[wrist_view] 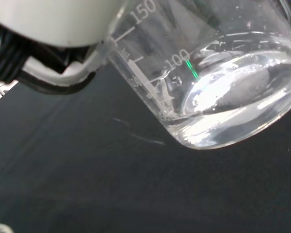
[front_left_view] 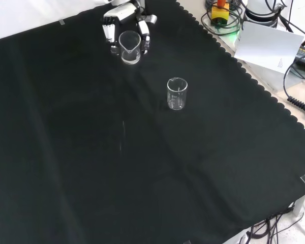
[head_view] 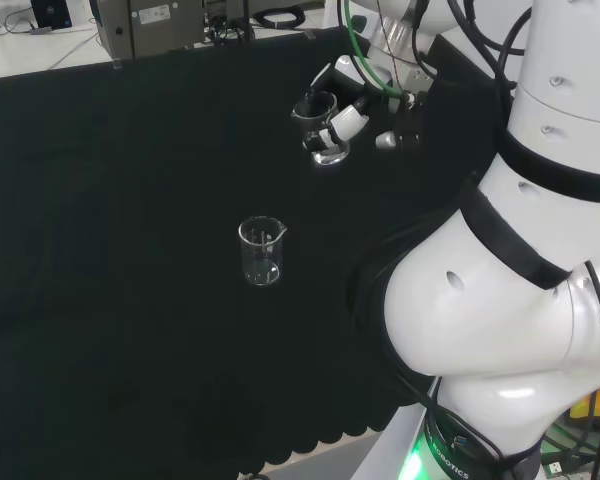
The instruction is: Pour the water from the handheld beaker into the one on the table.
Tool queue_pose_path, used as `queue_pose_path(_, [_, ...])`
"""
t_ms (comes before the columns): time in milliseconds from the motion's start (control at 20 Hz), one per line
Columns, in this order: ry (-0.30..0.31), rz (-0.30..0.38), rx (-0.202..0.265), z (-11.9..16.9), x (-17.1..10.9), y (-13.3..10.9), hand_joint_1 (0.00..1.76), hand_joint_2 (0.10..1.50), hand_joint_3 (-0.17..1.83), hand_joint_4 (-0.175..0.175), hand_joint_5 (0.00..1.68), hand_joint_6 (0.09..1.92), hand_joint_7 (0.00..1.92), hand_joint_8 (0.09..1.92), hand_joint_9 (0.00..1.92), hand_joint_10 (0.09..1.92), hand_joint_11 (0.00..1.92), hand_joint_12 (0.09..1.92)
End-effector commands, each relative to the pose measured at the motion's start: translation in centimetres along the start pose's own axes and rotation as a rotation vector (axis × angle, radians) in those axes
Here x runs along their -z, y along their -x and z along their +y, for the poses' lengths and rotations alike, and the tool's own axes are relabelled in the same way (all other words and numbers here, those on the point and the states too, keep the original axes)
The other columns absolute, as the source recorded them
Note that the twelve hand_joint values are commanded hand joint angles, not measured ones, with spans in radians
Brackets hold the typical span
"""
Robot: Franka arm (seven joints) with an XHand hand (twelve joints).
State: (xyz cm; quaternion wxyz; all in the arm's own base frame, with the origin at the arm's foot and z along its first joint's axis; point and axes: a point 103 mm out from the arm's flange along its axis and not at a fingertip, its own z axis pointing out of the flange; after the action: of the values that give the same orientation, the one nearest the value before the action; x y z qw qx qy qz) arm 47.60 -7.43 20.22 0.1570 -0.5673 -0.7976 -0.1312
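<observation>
Front view — hand [front_left_view: 123, 19] curled round handheld beaker [front_left_view: 129, 47], its palm cut off; table beaker [front_left_view: 176, 93] well apart.

Clear glossy beaker [wrist_view: 218, 82]; matt black cloth [front_left_view: 142, 178]

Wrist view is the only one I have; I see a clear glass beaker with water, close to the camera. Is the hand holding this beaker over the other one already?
Observer: Not yet. In the front view the hand holds the clear glass beaker with water near the top edge of the black cloth, apart from the empty clear glass beaker standing on the cloth.
Operator: Is the standing beaker upright?
Observer: Yes, the head view shows the empty beaker upright, its spout toward that view's right.
Operator: How do the fingers sit on the held beaker?
Observer: In the front view, fingers curl down on both sides of it.
</observation>
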Motion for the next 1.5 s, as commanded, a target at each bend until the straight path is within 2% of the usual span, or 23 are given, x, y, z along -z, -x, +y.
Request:
queue_pose_path(50, [-0.041, -0.018, 0.003, -2.4, 0.2, -1.6, 1.33, 0.56, 0.7, -0.175, 1.48, 0.27, 1.55, 0.19, 1.78, 0.09, 1.46, 0.63])
queue_pose_path(450, [-0.097, -0.059, -0.004, -5.5, -0.2, -3.8, 1.33, 0.56, 0.7, -0.175, 1.48, 0.27, 1.55, 0.19, 1.78, 0.09, 1.46, 0.63])
queue_pose_path(600, [-0.143, -0.08, 0.004, -6.1, -0.7, -4.3, 1.33, 0.56, 0.7, -0.175, 1.48, 0.28, 1.55, 0.19, 1.78, 0.09, 1.46, 0.63])
queue_pose_path(900, [-0.252, -0.162, 0.002, -6.9, -2.1, -5.0, 1.33, 0.56, 0.7, -0.175, 1.47, 0.28, 1.55, 0.2, 1.79, 0.09, 1.46, 0.63])
queue_pose_path(1250, [-0.326, -0.229, 0.012, -7.1, -3.8, -6.8, 1.33, 0.56, 0.71, -0.175, 1.47, 0.29, 1.55, 0.2, 1.79, 0.09, 1.46, 0.63])
queue_pose_path(1500, [-0.404, -0.266, 0.006, -6.3, -4.7, -7.7, 1.33, 0.55, 0.72, -0.175, 1.45, 0.34, 1.53, 0.25, 1.8, 0.09, 1.46, 0.64])
